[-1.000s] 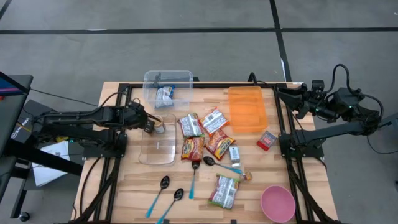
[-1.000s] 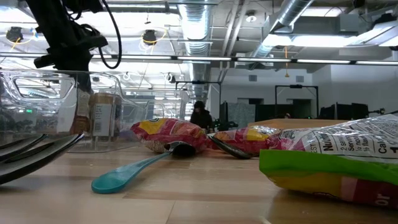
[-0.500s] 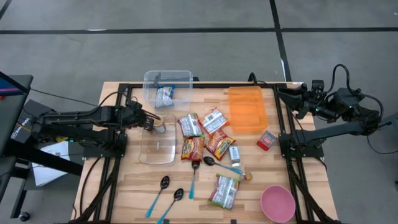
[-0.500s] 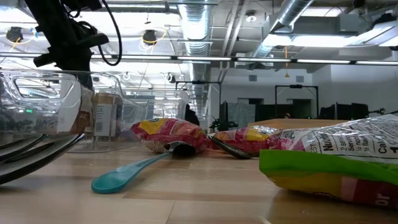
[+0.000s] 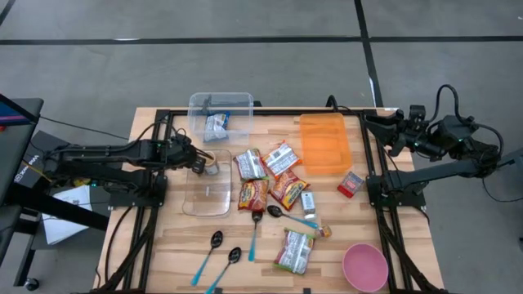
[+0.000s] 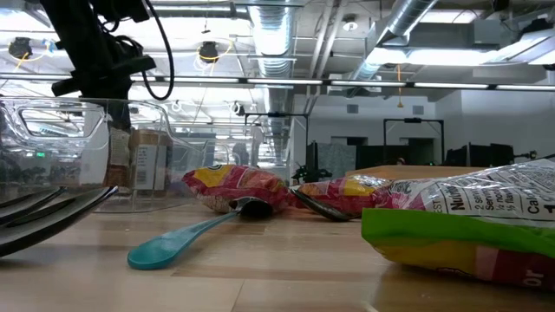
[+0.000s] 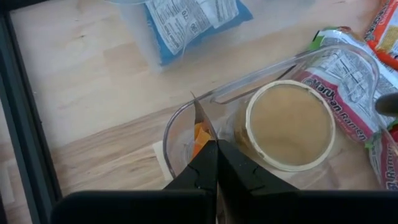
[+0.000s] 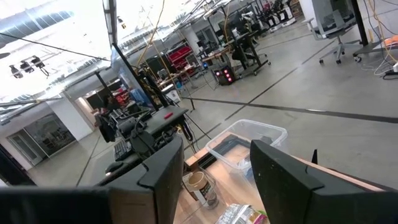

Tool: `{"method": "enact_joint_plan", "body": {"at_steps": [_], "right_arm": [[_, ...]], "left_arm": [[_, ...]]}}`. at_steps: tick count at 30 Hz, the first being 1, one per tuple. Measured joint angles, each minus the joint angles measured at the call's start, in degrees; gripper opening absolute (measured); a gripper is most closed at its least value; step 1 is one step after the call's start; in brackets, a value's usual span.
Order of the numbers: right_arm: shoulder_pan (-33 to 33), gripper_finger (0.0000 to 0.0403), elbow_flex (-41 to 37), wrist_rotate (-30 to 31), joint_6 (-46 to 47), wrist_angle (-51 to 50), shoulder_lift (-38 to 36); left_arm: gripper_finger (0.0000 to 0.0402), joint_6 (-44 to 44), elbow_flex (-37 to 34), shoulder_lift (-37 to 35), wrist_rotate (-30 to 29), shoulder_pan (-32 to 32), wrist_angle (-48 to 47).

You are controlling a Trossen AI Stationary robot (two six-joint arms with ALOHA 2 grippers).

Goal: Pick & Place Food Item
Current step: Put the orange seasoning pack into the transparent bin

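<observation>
Two black-bowled spoons (image 5: 216, 239) near the table's front edge, left of centre. Pink bowl (image 5: 365, 267) at front right corner; silver-green snack packet (image 5: 294, 250) between the two.

Mid-table: cluster of red-yellow packets (image 5: 255, 194), teal-handled spoon (image 5: 253, 237) lying up against it. Small red packet (image 5: 351, 184) toward right edge.

Left of the cluster: clear dish (image 5: 204, 200). Tan-lidded cup (image 5: 211, 164) upright at its far end, hemmed in by the dish wall, with packets close on the right.

Left gripper (image 7: 216, 146) just beside the cup on its left, over the dish rim. Fingers pressed together; scrap of orange under the tips, gripped or not: cannot tell.

Far edge: orange tray (image 5: 324, 143); clear bin (image 5: 221, 102) holding a blue-white packet (image 5: 216, 125).

Right gripper (image 8: 217, 149) waiting by the far right corner, fingers apart, nothing between.
</observation>
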Motion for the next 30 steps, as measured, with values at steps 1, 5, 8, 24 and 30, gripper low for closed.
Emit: {"method": "enact_joint_plan", "body": {"at_steps": [1,5,8,24,30], "right_arm": [[0.0,0.018,0.0,0.0,0.0,-0.06,-0.01],[0.02,0.018,0.0,0.0,0.0,-0.02,0.0],[0.02,0.018,0.0,0.0,0.0,0.0,-0.01],[0.02,0.018,-0.01,0.0,0.0,0.13,-0.02],[0.02,0.018,-0.01,0.0,0.0,0.13,-0.01]], "left_arm": [[0.0,-0.01,-0.02,0.01,-0.14,0.0,-0.01],[0.0,-0.04,-0.02,-0.17,-0.84,0.0,1.72],[0.0,-0.04,-0.02,-0.33,-0.86,-0.02,1.89],[0.0053,0.03,-0.02,-0.34,-0.32,0.0,0.56],[0.0111,0.05,-0.02,-0.65,-1.38,0.0,0.58]]}}
